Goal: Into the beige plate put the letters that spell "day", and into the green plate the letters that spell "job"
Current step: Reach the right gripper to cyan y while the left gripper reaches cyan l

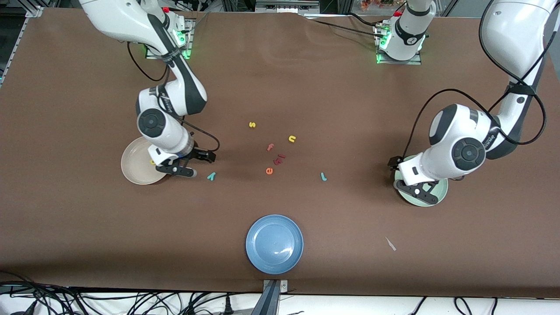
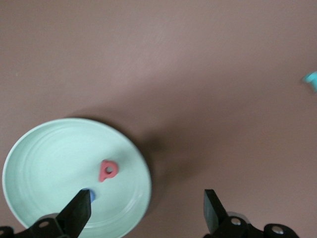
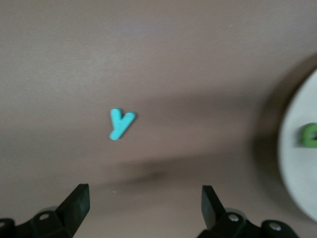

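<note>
while both grippers hang empty w/ jaws wide, the sorting looks abt one-third done. right gripper (image 1: pixel 189 165) is over the table just beside the beige plate (image 1: pixel 133 173), on the plate's side toward the table centre; right wrist view shows the teal y (image 3: pixel 120 123) on bare cloth ahead of its fingers, and the green d (image 3: pixel 309 135) already in the plate at frame edge. in the front view a bit of yellow, prob the a (image 1: pixel 152 162), shows in the same plate under the arm. y (image 1: pixel 211 176) lies near that plate, apart from it, toward the centre. left gripper (image 1: pixel 416 191) is over the green plate (image 1: pixel 442 192); left wrist view has the pink b (image 2: pixel 107 170) lying flat in the plate and the blue o (image 2: pixel 90 195) half hidden by a finger (image 2: pixel 75 214). teal j (image 1: pixel 323 176) is still on the table, between the centre cluster and the green plate, well apart from both. leftovers: yellow s (image 1: pixel 252 124), yellow n (image 1: pixel 292 138), pink f (image 1: pixel 270 147), a dark red piece (image 1: pixel 279 158), orange e (image 1: pixel 269 170), plus blue plate (image 1: pixel 274 244) nearest the camera. handling guess: foam letters are v. light, thin, soft, a bit squashy; not fragile but easy to flick away or have cling to a pad. take y across its stem, j across the straight shank, fingers down to the cloth, gentle squeeze.
</note>
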You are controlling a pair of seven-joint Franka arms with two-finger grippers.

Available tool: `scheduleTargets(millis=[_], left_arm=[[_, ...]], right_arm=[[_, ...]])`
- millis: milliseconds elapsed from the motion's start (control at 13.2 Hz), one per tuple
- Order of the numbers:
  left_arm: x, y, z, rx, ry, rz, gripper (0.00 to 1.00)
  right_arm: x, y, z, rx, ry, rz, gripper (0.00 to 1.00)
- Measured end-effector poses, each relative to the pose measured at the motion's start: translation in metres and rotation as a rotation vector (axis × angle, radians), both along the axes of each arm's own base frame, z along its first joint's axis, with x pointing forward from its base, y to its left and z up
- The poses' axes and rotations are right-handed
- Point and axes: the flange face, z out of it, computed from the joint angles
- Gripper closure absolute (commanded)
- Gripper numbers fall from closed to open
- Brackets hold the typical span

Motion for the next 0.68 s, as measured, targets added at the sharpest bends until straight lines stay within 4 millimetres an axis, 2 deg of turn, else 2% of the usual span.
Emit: scheduleTargets(millis=[151, 303, 379, 530, 681], left_arm=[[-0.003, -0.047, 0.002, 0.004, -0.012, 0.073, 0.00], [-0.016, -0.110, -0.009, 0.016, -0.001, 0.209, 0.00], [-0.023, -0.134, -0.018, 0.025, 0.010, 0.271, 0.00], [-0.036, -0.167, -0.041, 0.041, 0.041, 0.354, 0.00], [-0.039, -0.181, -0.058, 0.045, 0.061, 0.404, 0.00]], right_arm=[[0.006, 0.008, -0.013, 0.001, -0.004, -0.033, 0.00], [0.015, 0.011, -0.023, 0.003, -0.017, -0.078, 0.00], [0.018, 0.013, -0.028, 0.003, -0.018, -0.096, 0.00], [0.022, 0.016, -0.036, 0.003, -0.022, -0.123, 0.01], [0.023, 0.017, -0.042, 0.003, -0.024, -0.131, 0.04]])
